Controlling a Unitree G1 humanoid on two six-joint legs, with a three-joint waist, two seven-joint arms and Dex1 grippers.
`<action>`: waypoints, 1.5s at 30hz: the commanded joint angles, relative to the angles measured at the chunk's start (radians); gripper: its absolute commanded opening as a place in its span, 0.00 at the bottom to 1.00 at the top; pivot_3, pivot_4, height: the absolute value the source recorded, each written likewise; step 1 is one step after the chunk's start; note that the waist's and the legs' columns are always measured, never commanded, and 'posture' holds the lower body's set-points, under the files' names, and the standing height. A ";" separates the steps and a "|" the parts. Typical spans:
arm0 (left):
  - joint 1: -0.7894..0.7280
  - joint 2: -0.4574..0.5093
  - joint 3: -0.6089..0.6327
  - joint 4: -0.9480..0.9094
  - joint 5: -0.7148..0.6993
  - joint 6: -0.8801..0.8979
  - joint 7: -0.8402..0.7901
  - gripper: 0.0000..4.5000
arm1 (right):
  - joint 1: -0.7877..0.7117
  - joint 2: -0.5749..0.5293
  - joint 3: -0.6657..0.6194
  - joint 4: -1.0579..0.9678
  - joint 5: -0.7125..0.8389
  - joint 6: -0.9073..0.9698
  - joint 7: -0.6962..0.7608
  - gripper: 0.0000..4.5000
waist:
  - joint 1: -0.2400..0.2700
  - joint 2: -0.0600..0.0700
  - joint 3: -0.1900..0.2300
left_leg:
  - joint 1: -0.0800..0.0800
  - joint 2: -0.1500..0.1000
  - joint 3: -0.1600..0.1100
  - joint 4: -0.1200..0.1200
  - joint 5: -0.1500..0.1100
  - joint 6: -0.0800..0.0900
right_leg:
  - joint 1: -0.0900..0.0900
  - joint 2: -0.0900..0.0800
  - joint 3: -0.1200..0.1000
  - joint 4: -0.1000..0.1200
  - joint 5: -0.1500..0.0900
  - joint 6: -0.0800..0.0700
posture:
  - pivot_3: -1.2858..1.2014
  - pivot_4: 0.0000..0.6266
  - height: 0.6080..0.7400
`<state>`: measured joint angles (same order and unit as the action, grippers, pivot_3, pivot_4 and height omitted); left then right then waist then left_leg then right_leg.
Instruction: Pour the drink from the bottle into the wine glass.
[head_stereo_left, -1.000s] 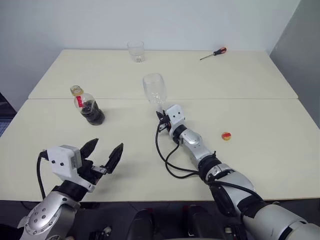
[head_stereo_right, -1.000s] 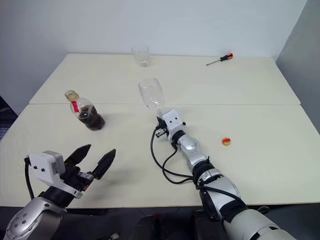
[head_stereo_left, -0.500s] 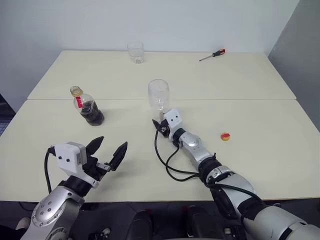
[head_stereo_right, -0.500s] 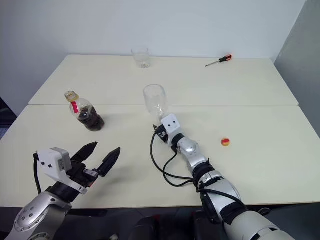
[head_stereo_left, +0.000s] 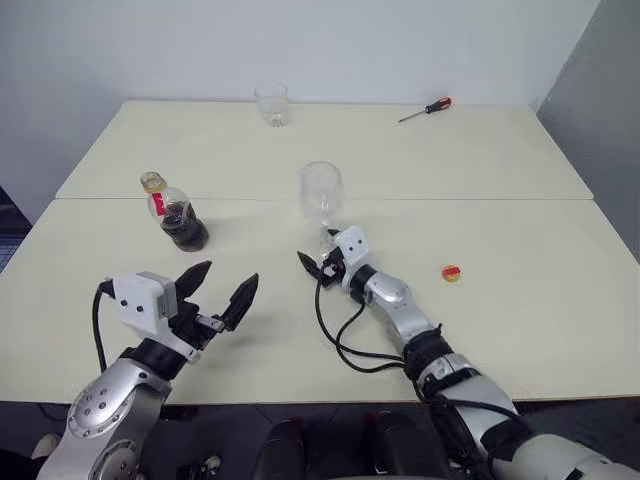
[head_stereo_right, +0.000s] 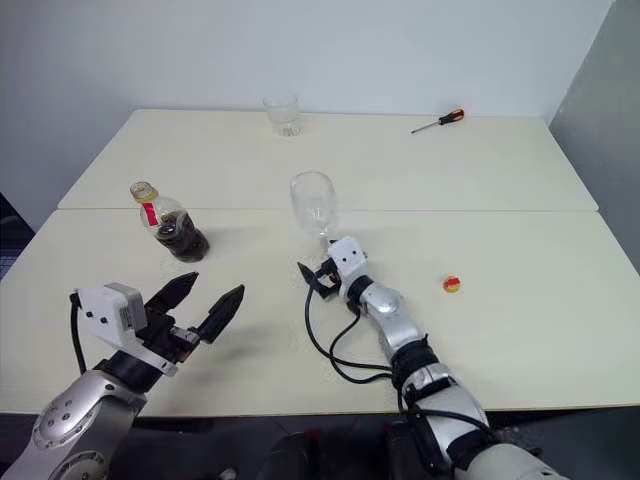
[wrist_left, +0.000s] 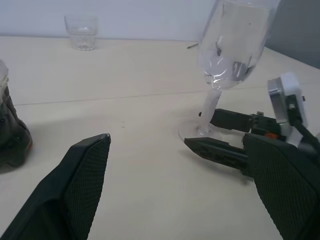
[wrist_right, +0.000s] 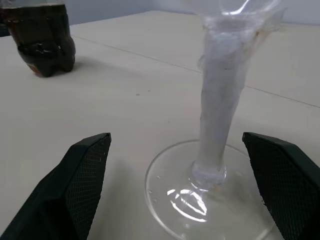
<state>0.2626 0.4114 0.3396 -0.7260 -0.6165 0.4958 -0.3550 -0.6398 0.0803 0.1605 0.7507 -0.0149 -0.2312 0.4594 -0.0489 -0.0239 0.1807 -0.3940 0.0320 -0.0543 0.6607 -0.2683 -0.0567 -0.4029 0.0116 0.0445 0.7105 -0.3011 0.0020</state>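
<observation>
Two grippers: both spread wide, neither holding anything.
Head view, glass (head_stereo_left: 322, 192): upright at table centre, freed to take the pour.
Head view, right gripper (head_stereo_left: 318, 262): at 6 o'clock of the glass, fingers either side of the foot, apart from the stem.
Head view, bottle (head_stereo_left: 178, 214): at 9 o'clock of the glass, well apart, uncapped, drink (head_stereo_left: 186, 227) low inside; cap (head_stereo_left: 452, 272) at 4 o'clock.
Head view, left gripper (head_stereo_left: 222, 292): at 6 o'clock of the bottle, likely readying a grasp.
Left wrist view: left gripper's fingers (wrist_left: 75, 185) wide, glass ahead.
Right wrist view: stem stands between the parted fingers (wrist_right: 80, 180).
</observation>
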 joint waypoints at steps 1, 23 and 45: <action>-0.017 0.014 0.017 -0.020 0.008 0.014 0.039 1.00 | 0.107 -0.085 0.007 -0.249 0.020 0.145 0.071 1.00 | 0.008 0.000 0.000 | 0.000 0.000 0.000 0.000 0.000 0.000 | 0.000 0.000 0.000 0.000 0.000 0.000 | 0.52 0.24 1.00; -0.270 -0.038 0.027 0.350 0.246 -0.129 0.205 1.00 | 0.583 -0.554 -0.139 -1.383 0.510 0.645 0.319 1.00 | 0.019 -0.001 0.001 | -0.002 -0.003 -0.001 0.000 0.000 0.000 | 0.000 0.003 -0.002 -0.003 0.000 0.001 | 0.52 0.24 1.00; -0.481 0.043 0.046 0.764 0.330 -0.343 0.120 1.00 | 0.560 -0.591 -0.132 -1.448 0.595 0.745 0.239 1.00 | 0.021 -0.002 0.001 | -0.003 -0.003 -0.002 0.000 0.000 0.000 | 0.000 0.003 -0.003 -0.005 0.001 0.001 | 0.52 0.24 1.00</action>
<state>-0.2038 0.4386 0.3828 0.0268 -0.2941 0.1939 -0.2141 -0.0682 -0.5041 0.0444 -0.6548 0.5547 0.5134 0.7029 -0.0279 -0.0256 0.1814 -0.3969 0.0287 -0.0558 0.6612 -0.2683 -0.0569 -0.4027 0.0144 0.0416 0.7056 -0.3006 0.0034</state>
